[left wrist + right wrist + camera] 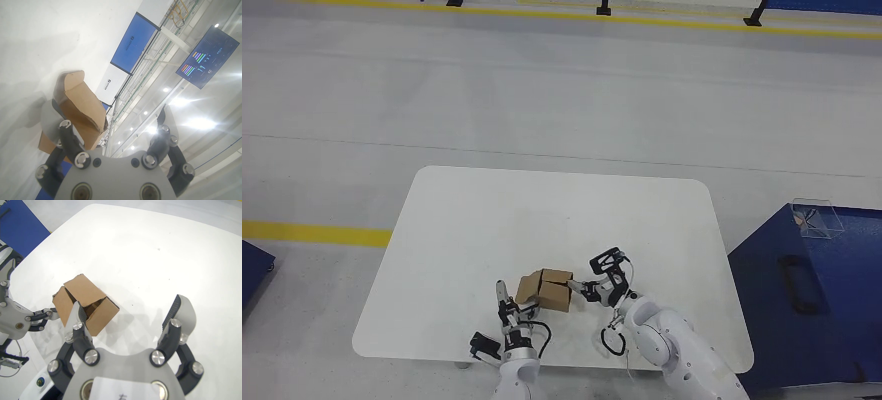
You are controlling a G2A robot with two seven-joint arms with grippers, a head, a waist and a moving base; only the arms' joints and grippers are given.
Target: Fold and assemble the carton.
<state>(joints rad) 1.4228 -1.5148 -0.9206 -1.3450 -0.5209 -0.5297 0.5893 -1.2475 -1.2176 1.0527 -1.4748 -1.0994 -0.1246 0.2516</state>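
**Carton (545,288) between the two claws, top not shut**

Top: carton is on the surface (542,200), close to the robot's edge, long axis running left-right. Left claw (506,303) is at its left end and right claw (594,275) at its right end. Both are right up against it, neither clearly nearer.

Left wrist: left claw is spread wide and grips nothing. One finger (51,117) lies against the carton's side, the other is well apart from it.

Right wrist: right claw is also wide open and empty. One of its fingers lies over the gap between the top flaps (83,291); can't tell if it touches. Carton sits off to that finger's side, not between the pair.

My read: flaps need pressing down next. Right claw is placed for it, left braces.
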